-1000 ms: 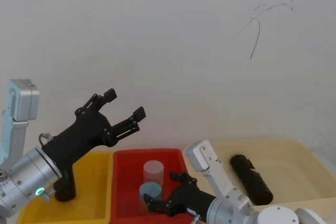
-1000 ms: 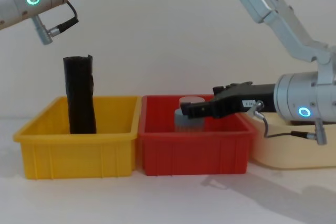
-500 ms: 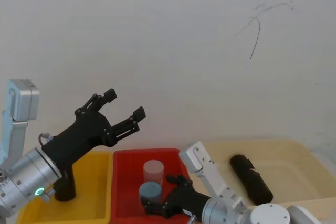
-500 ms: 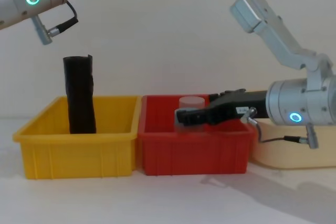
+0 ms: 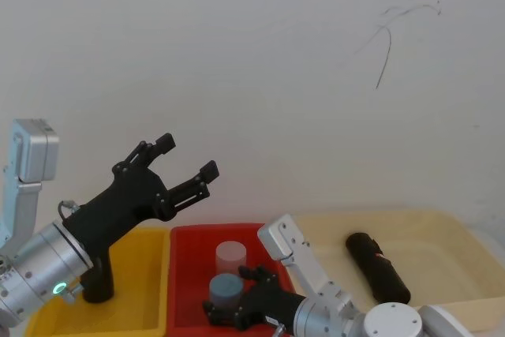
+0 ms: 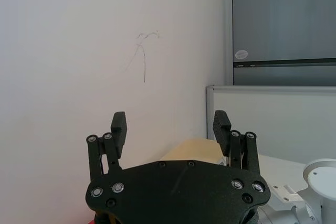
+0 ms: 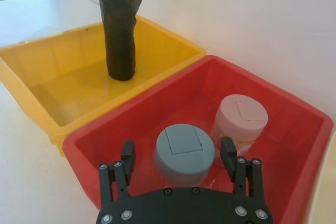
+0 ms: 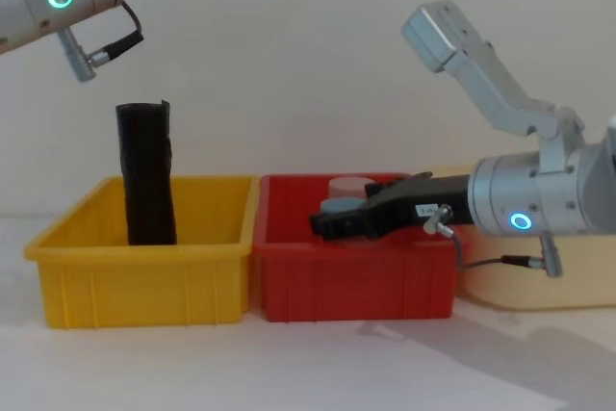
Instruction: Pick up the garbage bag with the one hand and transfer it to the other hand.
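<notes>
Finds the garbage bag lying on its side in the beige bin at the right of the row, a small red mark on its flank, with no gripper touching it. Places a second black roll, no label showing, upright in the yellow bin at the left end and rising well above that bin's rim.

Puts the right gripper low over the red bin in the middle, stretched out level with its fingers spread and holding nothing. Sets one finger to each side of the grey-capped jar in the right wrist view, with the pink-capped jar just beside; cannot tell whether the fingers reach around the grey cap or stop short of it. Points that gripper toward the yellow bin and the upright roll, away from the labelled bag.

Holds the left gripper raised high above the yellow bin, tilted up toward the wall, fingers wide apart and empty, well apart from both rolls.

Judges the task as barely begun: no pickup made, no handover made, both grippers empty. Leaves everything to do: closing one gripper on the bag, lifting it clear of its bin and above the bench, bringing it between the other gripper's fingers, gripping there, then letting go with the first. Reads the raised, open left gripper as a likely receiving pose, as a guess only.
</notes>
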